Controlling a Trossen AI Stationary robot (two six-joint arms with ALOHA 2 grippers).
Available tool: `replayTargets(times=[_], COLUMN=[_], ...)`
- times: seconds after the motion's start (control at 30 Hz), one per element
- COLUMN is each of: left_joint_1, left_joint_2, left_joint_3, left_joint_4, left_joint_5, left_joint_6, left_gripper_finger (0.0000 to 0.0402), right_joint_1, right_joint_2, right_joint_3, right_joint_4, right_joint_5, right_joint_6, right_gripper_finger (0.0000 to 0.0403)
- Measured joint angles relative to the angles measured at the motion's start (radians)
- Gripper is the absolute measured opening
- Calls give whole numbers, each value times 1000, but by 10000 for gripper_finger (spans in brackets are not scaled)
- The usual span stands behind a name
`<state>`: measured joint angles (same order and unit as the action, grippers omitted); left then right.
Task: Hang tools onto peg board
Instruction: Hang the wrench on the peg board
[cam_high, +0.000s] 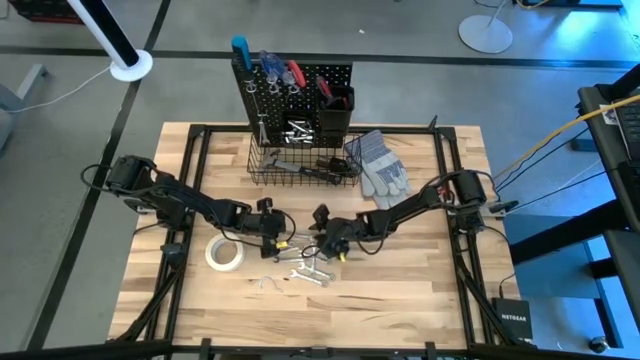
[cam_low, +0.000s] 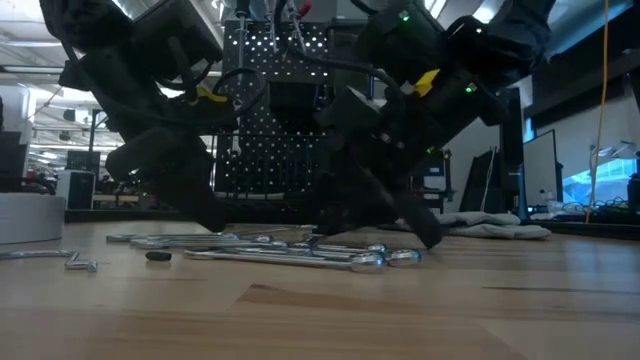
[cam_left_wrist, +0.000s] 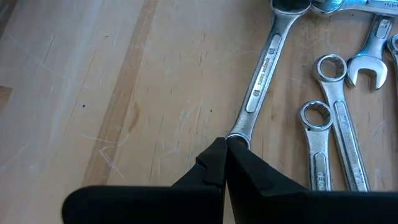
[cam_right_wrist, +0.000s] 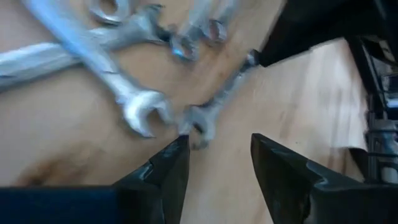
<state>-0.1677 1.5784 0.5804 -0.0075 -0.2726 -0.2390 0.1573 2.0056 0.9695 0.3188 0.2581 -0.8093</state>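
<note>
Pressed together on the end of a long silver wrench (cam_left_wrist: 261, 81), the left gripper (cam_left_wrist: 225, 152) is pinching it flat on the worktop (cam_left_wrist: 93, 93), likely steadying it. Facing it, the right gripper (cam_right_wrist: 219, 155) is spreading its fingers over the wrench pile (cam_high: 305, 272), seemingly choosing one. Beyond, the peg board (cam_high: 300, 85) is standing at the worktop's far edge.

Grey floor (cam_high: 80, 150) (white lamp base (cam_high: 131, 67)).

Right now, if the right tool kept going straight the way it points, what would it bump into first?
Probably a wrench. The open right tool points at the open end of one lying on the table just ahead, in a pile of wrenches. Depth is hard to judge, so it might graze the wood first.
</note>
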Motion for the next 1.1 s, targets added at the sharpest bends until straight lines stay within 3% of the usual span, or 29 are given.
replayTargets(times=[0.37, 0.77, 1.1], left_joint_1=[0, 0, 0], left_joint_2=[1, 1, 1], left_joint_3=[-1, -1, -1], left_joint_4=[4, 13, 19], left_joint_5=[-3, -5, -8], left_joint_6=[2, 3, 3], left_gripper_finger=[1, 1, 1], right_joint_1=[-17, -14, -14], right_joint_2=[8, 9, 9], right_joint_3=[-3, -2, -1], right_joint_4=[75, 77, 75], right_joint_5=[-11, -39, -11], right_joint_6=[55, 95, 111], right_gripper_finger=[163, 18, 15])
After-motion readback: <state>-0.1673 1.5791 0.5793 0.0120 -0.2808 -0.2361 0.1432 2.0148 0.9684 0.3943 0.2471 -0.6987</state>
